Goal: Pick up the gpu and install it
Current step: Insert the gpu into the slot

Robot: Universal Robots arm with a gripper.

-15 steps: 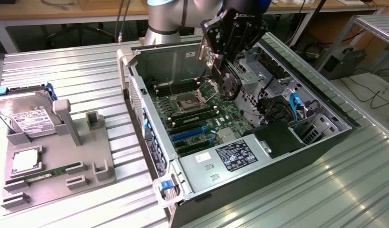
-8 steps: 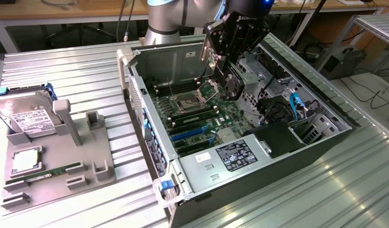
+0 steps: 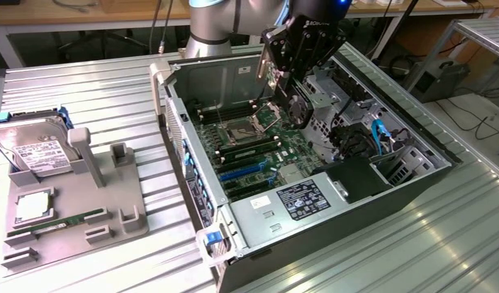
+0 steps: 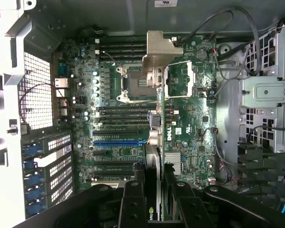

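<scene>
Pick-up done; seating in a slot not yet done. Black two-fingered claw (image 3: 292, 74) closed onto the gpu (image 3: 296, 110), fingers (image 4: 133, 204) pressed against both faces of the card in the wrist view; nothing else in its hold. Held on edge, in the air, inside the open grey metal computer case (image 3: 225, 73), above the green motherboard (image 3: 258, 146) near the processor socket; seemingly clear of the board, in no slot; long blue expansion slot (image 4: 118, 141) empty, beside the card's line. Thin, flat and dark in look; round black fan on the face seen in the exterior view; silver metal end bracket (image 4: 157, 54) at the end far from the claw; small green logo by the fingers. Grey holder tray (image 3: 95, 201) on the ribbed metal surface (image 3: 86, 85), well apart from the case's interior.
</scene>
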